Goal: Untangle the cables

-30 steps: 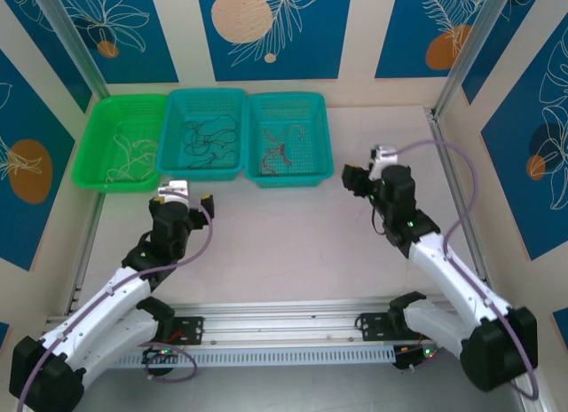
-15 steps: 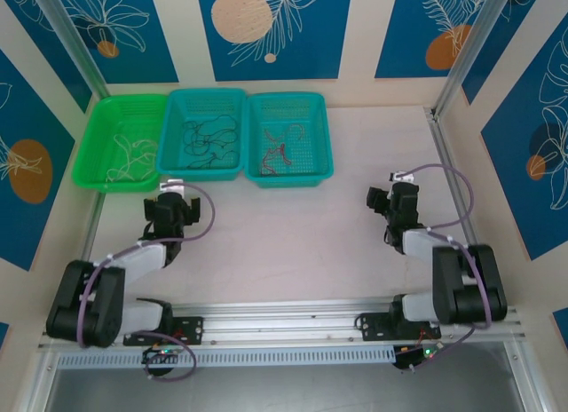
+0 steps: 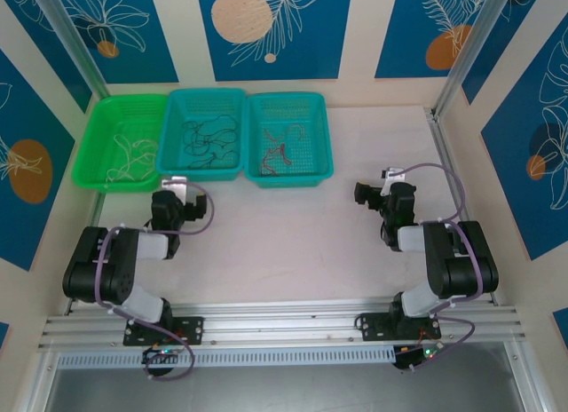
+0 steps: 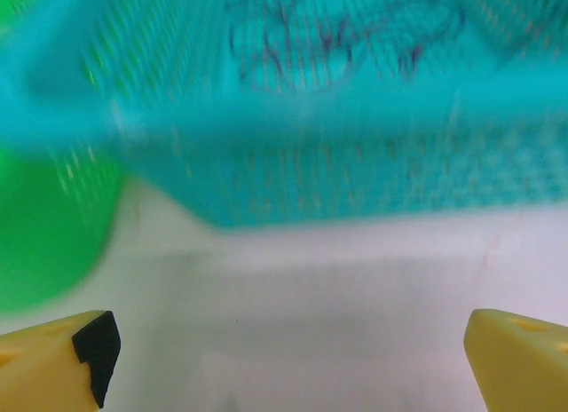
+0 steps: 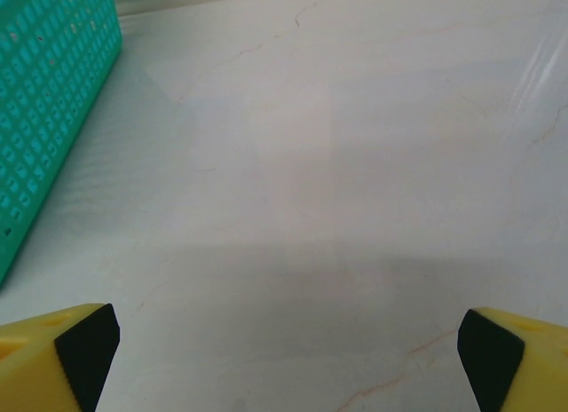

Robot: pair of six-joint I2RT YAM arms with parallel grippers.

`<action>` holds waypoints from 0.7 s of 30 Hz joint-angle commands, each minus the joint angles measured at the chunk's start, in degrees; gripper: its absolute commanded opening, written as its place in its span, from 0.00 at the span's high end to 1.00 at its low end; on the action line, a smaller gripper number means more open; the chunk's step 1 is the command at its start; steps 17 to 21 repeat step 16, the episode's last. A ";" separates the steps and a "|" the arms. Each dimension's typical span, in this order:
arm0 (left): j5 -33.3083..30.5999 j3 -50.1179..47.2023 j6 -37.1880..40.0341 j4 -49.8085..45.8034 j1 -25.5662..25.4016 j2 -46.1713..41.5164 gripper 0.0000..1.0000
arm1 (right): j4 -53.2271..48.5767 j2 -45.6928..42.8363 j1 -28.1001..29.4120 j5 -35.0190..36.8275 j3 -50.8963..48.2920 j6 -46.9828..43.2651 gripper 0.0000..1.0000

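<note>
Three cables lie apart, each in its own basket at the back of the table. The whitish cable (image 3: 127, 154) is in the green basket (image 3: 98, 177). The black cable (image 3: 209, 135) is in the middle teal basket (image 3: 202, 174), and shows blurred over the basket rim as the black cable (image 4: 337, 39) in the left wrist view. The red cable (image 3: 282, 153) is in the right teal basket (image 3: 324, 150). My left gripper (image 3: 174, 199) (image 4: 284, 359) is open and holds nothing, just in front of the middle basket. My right gripper (image 3: 366, 195) (image 5: 284, 350) is open over bare table.
Both arms are folded back over their bases near the aluminium rail (image 3: 284, 319). The right basket's wall (image 5: 44, 101) stands to the left of my right gripper. Metal frame posts and patterned walls close in both sides. White tabletop (image 3: 284, 243) spreads between the arms.
Both arms have folded back from a stretched pose toward their bases. The right gripper dropped well down and slightly toward the near edge; the left stayed close to the middle basket. The cables have not moved.
</note>
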 commanded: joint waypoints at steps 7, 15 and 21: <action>3.34 1.24 0.17 4.36 0.81 0.01 0.00 | 3.21 0.09 -0.17 -1.01 -0.14 -1.37 0.00; 4.99 1.83 0.88 2.93 0.76 -0.09 0.00 | 3.43 -0.10 -0.22 -1.03 -0.37 -1.24 0.00; 4.99 1.83 0.90 2.92 0.74 -0.08 0.00 | 3.48 -0.08 -0.18 -0.22 -0.38 -1.00 0.00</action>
